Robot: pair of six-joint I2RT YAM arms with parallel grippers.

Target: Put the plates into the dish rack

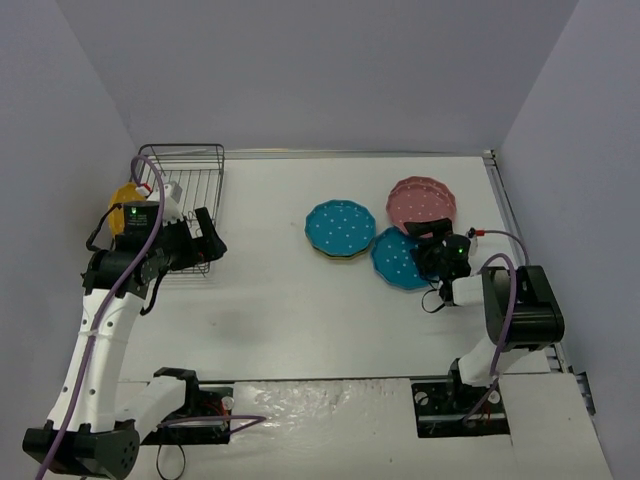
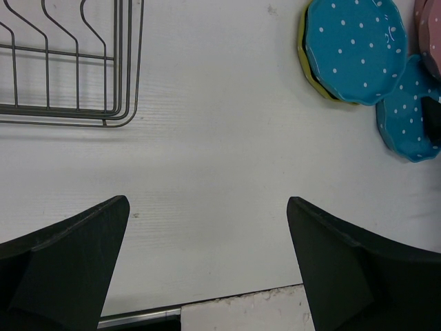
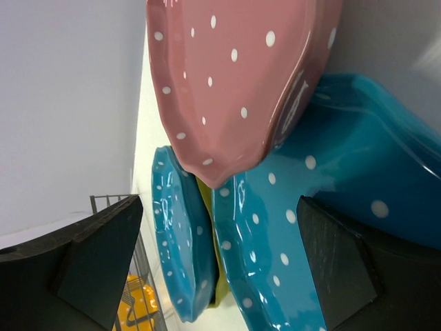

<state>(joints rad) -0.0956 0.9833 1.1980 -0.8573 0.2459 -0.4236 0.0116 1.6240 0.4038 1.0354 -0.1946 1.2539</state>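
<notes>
Straddling the nearer blue plate (image 3: 275,262) rim, right claw (image 3: 219,201) spread wide, nothing gripped, likely pre-pinch; left claw (image 2: 208,201) wide, empty, near rack (image 2: 127,69).

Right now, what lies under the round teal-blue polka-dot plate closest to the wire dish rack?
An olive-yellow plate: only a sliver of its rim shows past the edge of the teal-blue polka-dot plate. Its face is covered, as is anything stacked beneath it.
</notes>
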